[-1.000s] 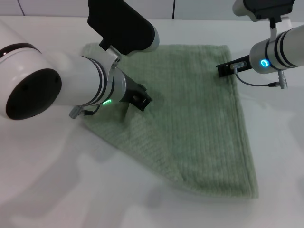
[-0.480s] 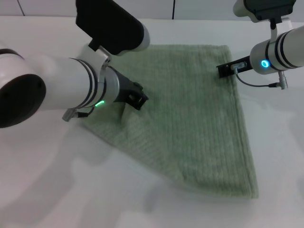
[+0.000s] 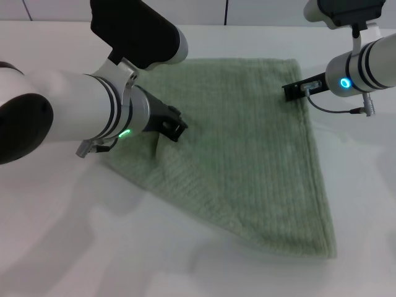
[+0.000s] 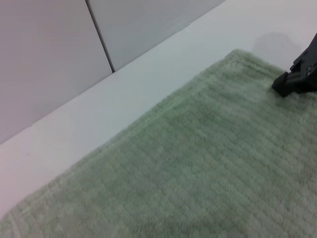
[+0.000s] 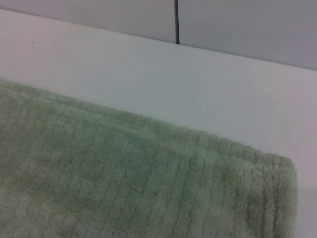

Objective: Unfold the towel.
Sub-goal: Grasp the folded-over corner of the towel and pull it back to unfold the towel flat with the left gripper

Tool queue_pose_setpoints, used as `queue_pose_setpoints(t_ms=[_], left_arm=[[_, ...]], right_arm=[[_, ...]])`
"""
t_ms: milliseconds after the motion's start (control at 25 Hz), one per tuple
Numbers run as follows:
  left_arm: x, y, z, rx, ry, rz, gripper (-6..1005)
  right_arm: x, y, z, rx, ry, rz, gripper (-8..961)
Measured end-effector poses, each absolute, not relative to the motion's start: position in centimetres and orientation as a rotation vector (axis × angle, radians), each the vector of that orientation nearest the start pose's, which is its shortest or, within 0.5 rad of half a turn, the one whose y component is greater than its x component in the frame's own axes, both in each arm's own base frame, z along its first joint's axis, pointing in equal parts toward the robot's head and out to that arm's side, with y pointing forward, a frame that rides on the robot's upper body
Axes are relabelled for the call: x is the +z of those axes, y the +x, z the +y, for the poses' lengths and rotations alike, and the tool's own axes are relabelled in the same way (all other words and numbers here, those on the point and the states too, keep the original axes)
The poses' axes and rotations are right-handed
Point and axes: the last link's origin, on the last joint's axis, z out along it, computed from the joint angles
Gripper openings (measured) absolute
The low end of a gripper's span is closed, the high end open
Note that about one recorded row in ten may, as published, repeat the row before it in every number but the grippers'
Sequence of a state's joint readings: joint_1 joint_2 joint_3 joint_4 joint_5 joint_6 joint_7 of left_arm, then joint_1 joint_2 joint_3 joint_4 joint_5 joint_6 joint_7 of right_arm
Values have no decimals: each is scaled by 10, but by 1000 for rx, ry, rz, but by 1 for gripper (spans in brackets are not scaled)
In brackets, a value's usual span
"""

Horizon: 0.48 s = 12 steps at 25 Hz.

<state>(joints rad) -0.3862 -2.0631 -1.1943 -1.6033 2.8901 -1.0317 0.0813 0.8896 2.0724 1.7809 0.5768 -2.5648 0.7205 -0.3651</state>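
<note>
The pale green towel [image 3: 247, 154] lies on the white table as a rough triangle, wide at the far side and narrowing to a near corner. My left gripper [image 3: 175, 127] is raised over its left part, shut on a small pinched-up ridge of cloth. My right gripper [image 3: 292, 91] rests at the towel's right edge, near the far right corner. The left wrist view shows ribbed towel [image 4: 198, 173] with the right gripper [image 4: 297, 77] touching it farther off. The right wrist view shows the towel's corner [image 5: 124, 173] lying flat.
White table [image 3: 74, 235] surrounds the towel, with bare surface in front and to the left. A pale panelled wall [image 4: 49, 59] stands behind the table's far edge. A grey cable [image 3: 337, 111] hangs under the right wrist.
My left arm has drawn back to the left, and the pinched ridge of towel has shifted left with it. The right arm has not moved.
</note>
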Motion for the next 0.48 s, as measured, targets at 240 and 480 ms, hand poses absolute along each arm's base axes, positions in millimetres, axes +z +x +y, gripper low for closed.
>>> queue_pose_setpoints(t_ms=[240, 480], left_arm=[[-52, -147, 333, 234, -2320, -661, 21], [-42, -161, 334, 230, -2275, -728, 22]], right_arm=[[-57, 214, 448, -139, -2161, 1152, -1], [-57, 214, 448, -139, -2161, 1152, -1]])
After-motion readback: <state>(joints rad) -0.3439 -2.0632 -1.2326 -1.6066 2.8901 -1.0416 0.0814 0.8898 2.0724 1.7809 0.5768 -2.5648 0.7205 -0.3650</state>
